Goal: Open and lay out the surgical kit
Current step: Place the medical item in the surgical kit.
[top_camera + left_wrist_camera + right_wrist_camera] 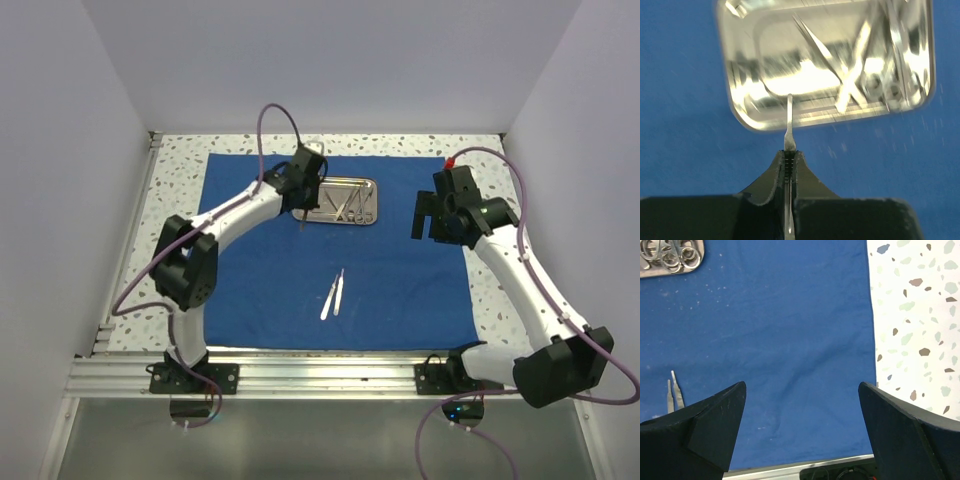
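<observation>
I am pinching a thin silver instrument (789, 117) in the shut left end effector (789, 159), its tip pointing at the steel tray's (727, 75) near-left rim. Two scalpel handles are lying lengthwise lower centre on the blue cloth (250, 290), nearer this arm. The right end effector (801, 387) is hovering wide and empty.
</observation>
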You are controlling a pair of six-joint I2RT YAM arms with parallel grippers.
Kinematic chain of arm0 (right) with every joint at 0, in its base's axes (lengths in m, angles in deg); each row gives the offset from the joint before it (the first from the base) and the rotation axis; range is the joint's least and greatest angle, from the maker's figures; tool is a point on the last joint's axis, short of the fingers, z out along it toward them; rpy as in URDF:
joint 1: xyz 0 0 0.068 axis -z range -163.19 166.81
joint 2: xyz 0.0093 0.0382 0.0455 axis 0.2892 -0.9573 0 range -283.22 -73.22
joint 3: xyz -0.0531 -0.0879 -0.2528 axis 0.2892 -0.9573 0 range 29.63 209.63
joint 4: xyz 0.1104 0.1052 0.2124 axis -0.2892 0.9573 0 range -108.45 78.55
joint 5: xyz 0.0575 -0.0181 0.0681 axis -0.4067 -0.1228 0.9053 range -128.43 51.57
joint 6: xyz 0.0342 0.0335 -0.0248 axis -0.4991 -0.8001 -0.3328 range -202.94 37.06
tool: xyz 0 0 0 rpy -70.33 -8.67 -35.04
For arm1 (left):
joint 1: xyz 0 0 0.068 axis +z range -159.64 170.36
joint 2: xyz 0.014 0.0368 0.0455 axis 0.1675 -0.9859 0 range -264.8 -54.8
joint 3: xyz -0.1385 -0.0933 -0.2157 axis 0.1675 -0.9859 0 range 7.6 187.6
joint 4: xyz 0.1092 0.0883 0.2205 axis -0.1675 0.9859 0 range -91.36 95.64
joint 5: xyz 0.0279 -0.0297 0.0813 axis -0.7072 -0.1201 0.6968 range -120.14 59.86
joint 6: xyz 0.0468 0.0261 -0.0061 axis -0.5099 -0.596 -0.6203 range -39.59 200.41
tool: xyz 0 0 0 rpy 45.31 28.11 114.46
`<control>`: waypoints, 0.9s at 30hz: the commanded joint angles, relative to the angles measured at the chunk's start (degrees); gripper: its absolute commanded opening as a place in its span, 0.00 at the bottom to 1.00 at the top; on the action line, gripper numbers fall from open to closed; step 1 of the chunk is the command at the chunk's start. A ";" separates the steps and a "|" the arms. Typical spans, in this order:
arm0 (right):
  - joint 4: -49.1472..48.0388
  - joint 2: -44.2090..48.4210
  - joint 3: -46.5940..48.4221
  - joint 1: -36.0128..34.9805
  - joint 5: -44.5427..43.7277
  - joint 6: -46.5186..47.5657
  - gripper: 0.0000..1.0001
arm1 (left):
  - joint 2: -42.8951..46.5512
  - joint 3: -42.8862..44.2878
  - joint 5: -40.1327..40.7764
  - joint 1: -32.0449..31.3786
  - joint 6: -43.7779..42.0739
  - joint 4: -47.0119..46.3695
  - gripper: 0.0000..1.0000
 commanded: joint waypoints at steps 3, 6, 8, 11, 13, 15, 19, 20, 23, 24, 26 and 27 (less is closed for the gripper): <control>-0.90 3.08 1.46 -0.23 2.86 -1.29 0.99 | 10.27 -13.98 -1.72 -8.99 8.54 -0.76 0.00; -0.90 3.78 -0.29 -0.15 3.56 -1.91 0.98 | 13.09 -19.34 -2.42 -12.76 11.79 -1.90 0.00; -1.25 4.14 -1.52 -0.23 4.26 -2.26 0.98 | 13.45 -21.80 -1.28 -15.83 14.51 -2.34 0.00; -1.43 4.84 -2.14 -0.23 4.53 -2.52 0.98 | 12.49 -23.48 -0.75 -18.21 17.33 -2.78 0.00; -1.17 5.10 -2.14 -0.23 4.53 -2.44 0.98 | 11.79 -24.27 -0.58 -18.66 18.48 -3.13 0.00; -0.99 5.10 -1.44 -0.23 4.44 -2.26 0.98 | 10.82 -24.28 -1.36 -18.75 19.53 -3.57 0.22; -1.16 4.05 0.31 -0.23 4.44 -2.35 0.98 | 10.03 -23.84 -4.62 -19.19 20.06 -4.37 0.47; -2.04 3.01 1.36 -0.23 4.62 -2.44 0.99 | 10.03 -23.23 -4.79 -19.54 20.15 -3.76 0.53; -5.02 0.20 4.43 -0.23 7.16 -2.26 0.98 | 11.34 -21.73 -4.27 -19.80 20.41 -1.04 0.87; -5.82 -0.51 5.32 -0.23 8.12 -2.09 0.98 | 12.91 -21.29 -3.92 -19.80 20.50 -0.24 0.90; -8.72 -3.84 8.22 -0.24 9.71 -2.26 0.98 | 15.46 -19.36 -2.52 -19.72 20.33 2.83 0.91; -9.16 -5.43 9.62 -0.32 10.06 -2.52 0.98 | 16.26 -18.66 -1.90 -19.54 20.15 3.80 0.92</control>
